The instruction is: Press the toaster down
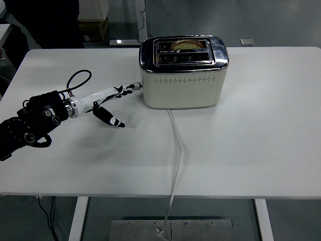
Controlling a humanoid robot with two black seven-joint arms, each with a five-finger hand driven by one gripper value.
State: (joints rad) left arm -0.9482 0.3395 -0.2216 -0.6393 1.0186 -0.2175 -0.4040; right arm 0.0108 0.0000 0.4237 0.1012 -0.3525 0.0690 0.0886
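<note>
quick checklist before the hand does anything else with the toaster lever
1. Bread sunk in the slot: ok, only its top edge shows at the toaster rim.
2. Left hand at the lever side: ok, a fingertip reaches the toaster's left end.
3. Lever fully latched: cannot tell, the lever is too small to see behind the fingertip.
4. Toaster upright on the table: ok.
5. Cord clear of the hand: ok, it trails off the near edge to the hand's right.
6. Right hand: not in view.
</note>
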